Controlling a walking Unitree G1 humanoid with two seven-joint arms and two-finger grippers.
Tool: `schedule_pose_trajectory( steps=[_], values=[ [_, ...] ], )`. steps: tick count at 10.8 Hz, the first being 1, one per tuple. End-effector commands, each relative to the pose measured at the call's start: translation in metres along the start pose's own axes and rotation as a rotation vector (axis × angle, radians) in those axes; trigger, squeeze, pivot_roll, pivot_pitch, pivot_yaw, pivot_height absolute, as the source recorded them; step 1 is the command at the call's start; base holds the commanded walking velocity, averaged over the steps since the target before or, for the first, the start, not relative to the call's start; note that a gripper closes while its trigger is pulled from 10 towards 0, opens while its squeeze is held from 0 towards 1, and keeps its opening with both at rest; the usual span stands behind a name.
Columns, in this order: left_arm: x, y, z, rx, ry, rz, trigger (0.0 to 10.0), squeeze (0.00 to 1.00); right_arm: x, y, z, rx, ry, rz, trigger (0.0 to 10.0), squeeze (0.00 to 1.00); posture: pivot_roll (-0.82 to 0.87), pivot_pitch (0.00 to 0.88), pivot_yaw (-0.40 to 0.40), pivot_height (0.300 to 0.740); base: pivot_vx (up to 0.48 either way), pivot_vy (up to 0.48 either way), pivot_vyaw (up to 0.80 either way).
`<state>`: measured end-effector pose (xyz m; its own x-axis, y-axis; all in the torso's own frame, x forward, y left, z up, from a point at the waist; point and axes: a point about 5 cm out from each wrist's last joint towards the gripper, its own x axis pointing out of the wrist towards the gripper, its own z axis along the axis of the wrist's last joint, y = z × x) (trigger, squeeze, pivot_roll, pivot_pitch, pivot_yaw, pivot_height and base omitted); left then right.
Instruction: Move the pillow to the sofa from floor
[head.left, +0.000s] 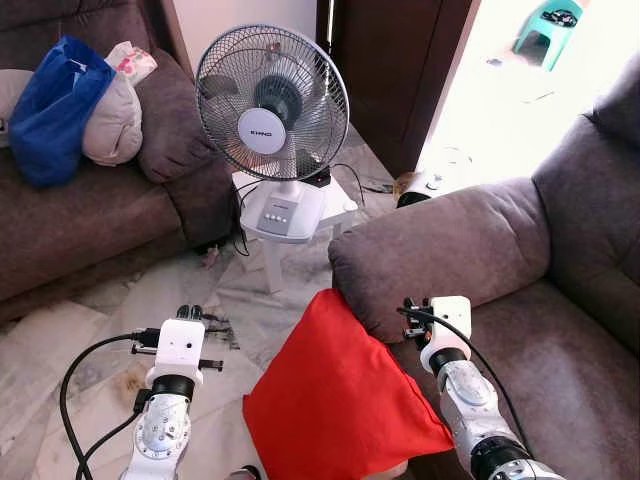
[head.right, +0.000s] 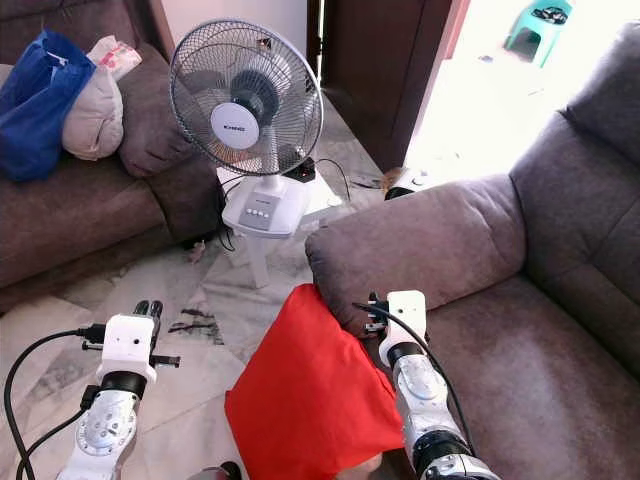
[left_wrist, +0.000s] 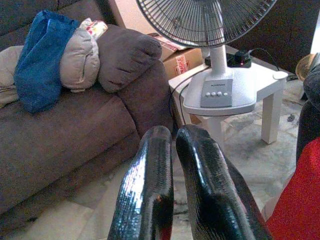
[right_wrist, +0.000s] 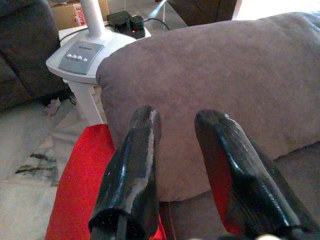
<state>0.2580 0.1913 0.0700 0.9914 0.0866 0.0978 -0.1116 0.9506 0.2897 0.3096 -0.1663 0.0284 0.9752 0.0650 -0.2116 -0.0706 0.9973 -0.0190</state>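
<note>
Right gripper (right_wrist: 175, 125), fingers apart, hovers by the sofa arm (head.left: 440, 250) above the red pillow (head.left: 340, 400). Left gripper (left_wrist: 172, 145), fingers nearly together, holds nothing.

Living rm w/ pale marble-tile floor (head.left: 60, 340), brown fabric sofas both sides.

White electric table fan (head.left: 272, 105) on small white plastic side table (head.left: 335, 205) btwn them; blue bag (head.left: 55, 110) & beige bundle (head.left: 112, 122) at far end of left sofa's (head.left: 90, 220) seat. Dark wood door (head.left: 395, 70) behind; bright daylight thru opening, green plastic stool (head.left: 550, 25) outside. Right sofa's armrest (head.left: 440, 250) nr fan table.
</note>
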Motion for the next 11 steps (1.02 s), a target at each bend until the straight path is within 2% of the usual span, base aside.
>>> schedule_pose_trajectory(
  steps=[1, 7, 11],
  values=[
    [-0.0021, -0.0006, 0.0009, 0.003, -0.01, 0.001, 10.0, 0.0, -0.0009, 0.0001, -0.004, 0.006, 0.027, -0.002, 10.0, 0.0, 0.15, 0.134, -0.022, 0.723, 0.0, 0.0, 0.0],
    [-0.0002, -0.0011, 0.0024, 0.007, -0.017, 0.008, 10.0, 0.0, -0.0009, 0.0021, -0.0071, 0.025, 0.055, 0.019, 10.0, 0.0, 0.15, 0.132, -0.028, 0.723, 0.0, 0.0, 0.0],
    [0.0001, -0.0002, 0.0021, 0.004, -0.012, 0.019, 10.0, 0.0, 0.0003, 0.0032, -0.0064, 0.014, 0.065, 0.041, 10.0, 0.0, 0.15, 0.144, -0.036, 0.678, 0.0, 0.0, 0.0]
  ],
)
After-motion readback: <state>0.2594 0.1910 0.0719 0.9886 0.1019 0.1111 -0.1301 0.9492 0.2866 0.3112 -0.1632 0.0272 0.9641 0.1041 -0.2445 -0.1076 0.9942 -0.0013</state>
